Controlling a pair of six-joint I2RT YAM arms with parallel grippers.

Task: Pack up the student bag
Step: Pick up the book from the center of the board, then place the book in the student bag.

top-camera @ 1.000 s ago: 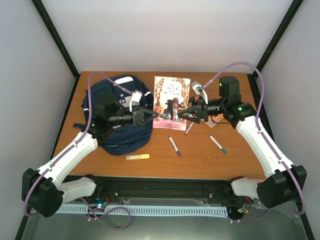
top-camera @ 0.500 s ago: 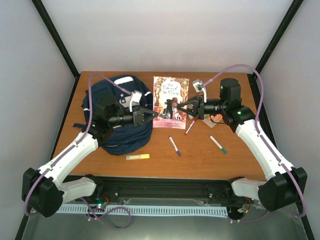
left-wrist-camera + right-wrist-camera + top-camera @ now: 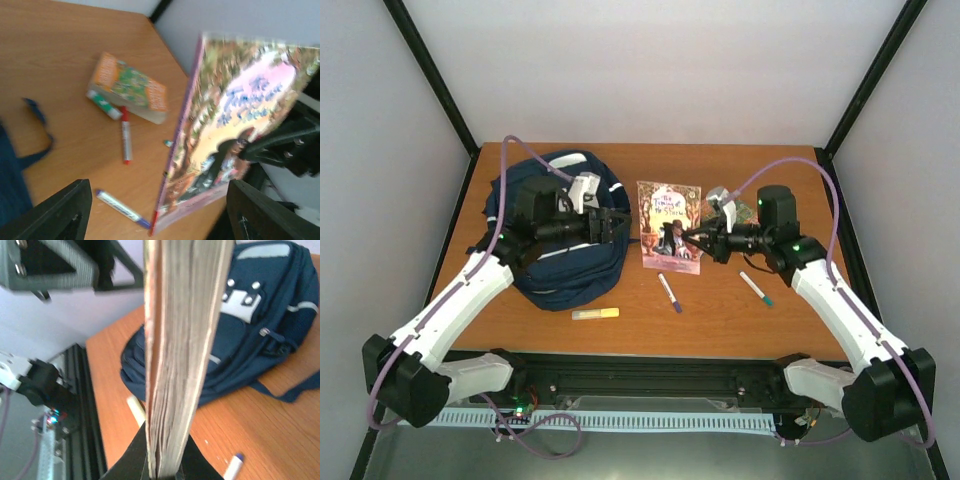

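Two arms are reaching over a brown wooden table (image 3: 520, 332) that is sitting inside pale walls and black corner posts. The student bag (image 3: 570, 272) is lying on the table's far left part. My left gripper (image 3: 618, 225) is hovering at its right edge with fingers spread wide, nothing between them. My right gripper (image 3: 692, 241) is pinching the picture book (image 3: 668, 222) just beside the bag. Bare wood is showing along the near edge, where a yellow highlighter (image 3: 595, 314), a purple-tipped marker (image 3: 669, 293) and a green-tipped marker (image 3: 756, 288) are lying apart. The left wrist camera is showing what the overhead one is mostly hiding: a small orange-and-green book (image 3: 127, 87) with a red marker (image 3: 126, 135) just beside it. The right wrist camera is showing the picture book edge-on between its fingers.
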